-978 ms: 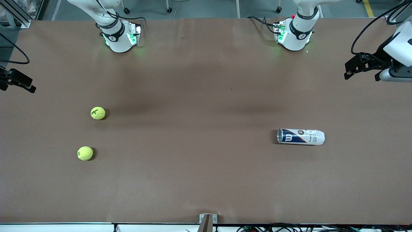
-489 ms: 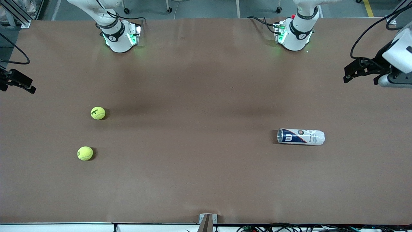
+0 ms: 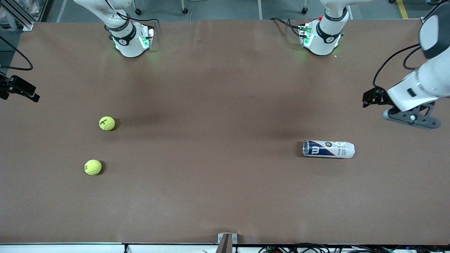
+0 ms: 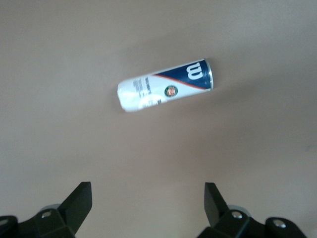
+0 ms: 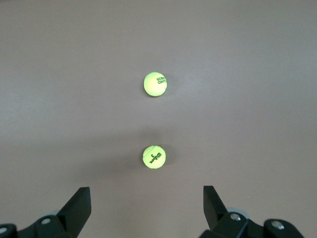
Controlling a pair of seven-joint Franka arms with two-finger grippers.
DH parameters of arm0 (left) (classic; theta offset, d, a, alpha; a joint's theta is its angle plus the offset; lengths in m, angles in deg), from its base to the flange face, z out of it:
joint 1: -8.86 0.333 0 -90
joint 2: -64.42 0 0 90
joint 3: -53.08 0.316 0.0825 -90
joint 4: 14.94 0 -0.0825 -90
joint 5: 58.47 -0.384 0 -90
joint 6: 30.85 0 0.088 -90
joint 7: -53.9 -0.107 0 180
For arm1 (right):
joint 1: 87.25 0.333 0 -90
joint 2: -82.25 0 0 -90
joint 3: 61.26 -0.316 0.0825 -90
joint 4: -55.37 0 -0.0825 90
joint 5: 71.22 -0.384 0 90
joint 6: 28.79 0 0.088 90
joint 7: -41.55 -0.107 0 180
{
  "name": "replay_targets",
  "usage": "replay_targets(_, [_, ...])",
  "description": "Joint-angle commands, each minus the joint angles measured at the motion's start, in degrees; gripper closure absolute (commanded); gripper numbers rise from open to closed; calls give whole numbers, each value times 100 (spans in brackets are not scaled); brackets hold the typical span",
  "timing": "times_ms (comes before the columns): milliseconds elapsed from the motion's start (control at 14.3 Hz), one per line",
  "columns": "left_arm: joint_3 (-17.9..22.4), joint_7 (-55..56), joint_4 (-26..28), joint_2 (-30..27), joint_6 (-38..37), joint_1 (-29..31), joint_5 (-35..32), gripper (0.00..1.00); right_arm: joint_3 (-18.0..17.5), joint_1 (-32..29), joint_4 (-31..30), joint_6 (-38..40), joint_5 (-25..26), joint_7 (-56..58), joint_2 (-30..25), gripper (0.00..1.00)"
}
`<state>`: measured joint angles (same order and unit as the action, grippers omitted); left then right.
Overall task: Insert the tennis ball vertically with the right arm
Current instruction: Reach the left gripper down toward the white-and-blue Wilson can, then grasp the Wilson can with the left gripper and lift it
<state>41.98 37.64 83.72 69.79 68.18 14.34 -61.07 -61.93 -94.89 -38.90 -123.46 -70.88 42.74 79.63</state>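
Observation:
Two yellow tennis balls lie on the brown table toward the right arm's end: one (image 3: 107,123) (image 5: 154,156) farther from the front camera, the other (image 3: 92,167) (image 5: 155,83) nearer to it. A white and blue ball can (image 3: 328,149) (image 4: 166,87) lies on its side toward the left arm's end. My right gripper (image 3: 24,92) (image 5: 146,188) hangs open and empty over that end's table edge, apart from both balls. My left gripper (image 3: 373,98) (image 4: 147,184) is open and empty, in the air over the table beside the can.
The two arm bases (image 3: 130,42) (image 3: 321,38) stand along the table edge farthest from the front camera. A small metal bracket (image 3: 226,240) and cables sit at the nearest edge. Bare brown table (image 3: 218,140) spreads between the balls and the can.
The left arm has swung its hand down and toward the can, and turned it. The right arm, the balls and the can have not moved.

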Motion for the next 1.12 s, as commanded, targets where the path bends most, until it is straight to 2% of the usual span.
replay_targets(0, [-15, -789, 758, 7, 800, 23, -92, 0, -83, -97, -170, -60, 35, -14, -159, 0])
replay_targets(210, [-15, -1395, 883, 498, 1205, -3, -135, 0, -83, -106, -179, -43, 35, -14, -159, 0])
replay_targets(559, [-7, -3100, 901, 1387, 2162, 41, -513, 0, -74, -123, -179, -78, 27, -14, -133, 0])
replay_targets(698, [-15, -3558, 866, 1633, 2409, 6, -942, 0, -74, -132, -179, -78, 27, -14, -124, 0])
replay_targets(908, [-15, -3577, 848, 1835, 2480, -309, -1829, 0, -57, -167, -179, -69, 27, -14, -124, 0])
replay_targets(1048, [-15, -3525, 839, 1985, 2594, -355, -2190, 0, -57, -150, -179, -78, 27, -14, -133, 0])
